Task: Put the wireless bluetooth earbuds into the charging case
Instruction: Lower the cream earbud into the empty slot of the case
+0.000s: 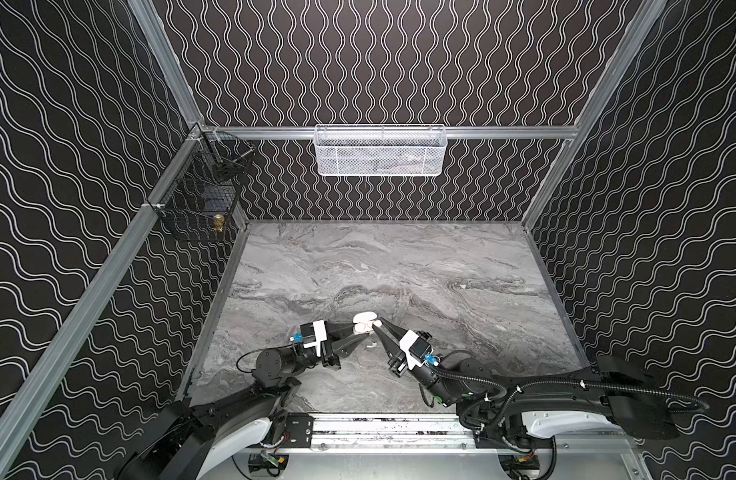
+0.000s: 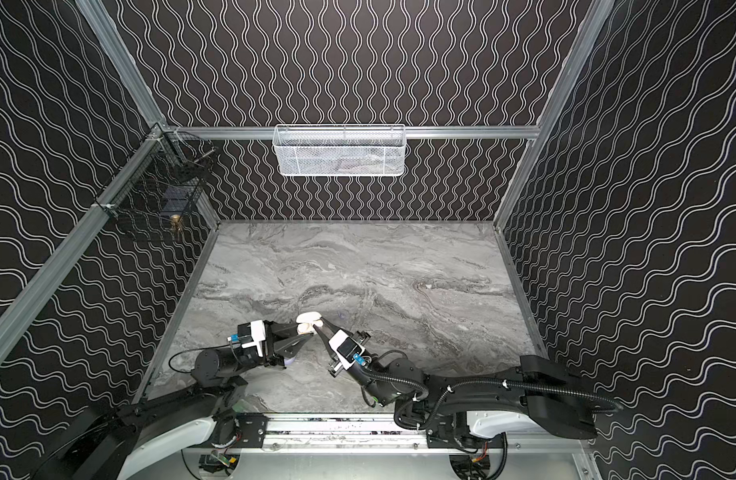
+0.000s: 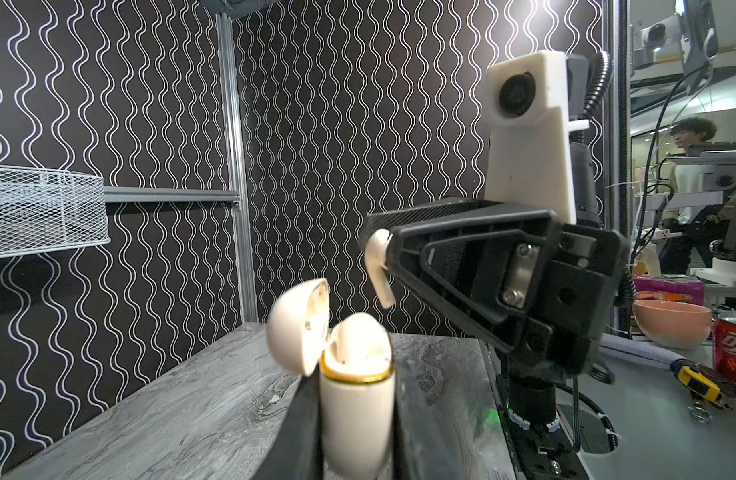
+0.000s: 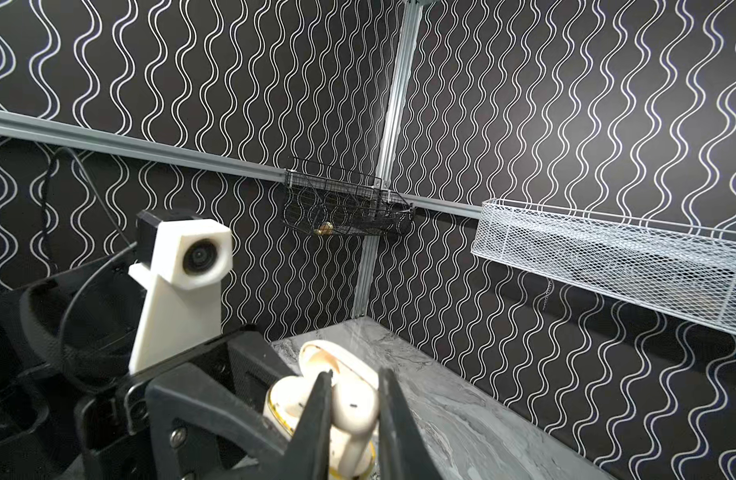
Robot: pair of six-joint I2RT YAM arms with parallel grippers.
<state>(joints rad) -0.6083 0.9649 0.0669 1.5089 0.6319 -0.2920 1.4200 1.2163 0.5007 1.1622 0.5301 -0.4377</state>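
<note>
Earbud (image 3: pixel 378 266) pinched in the right gripper (image 4: pixel 353 386), stem hanging down, poised just above the open charging case (image 3: pixel 355 399), a touch toward the right arm's side! Left gripper (image 3: pixel 353 370) clamps that case upright high above the counter (image 1: pixel 399 270). One case, one held earbud, maybe a second bud (image 1: pixel 372 344) lying loose below.

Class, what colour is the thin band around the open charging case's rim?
Gold: the band circles the cream charging case; clearest in the left wrist view.
</note>
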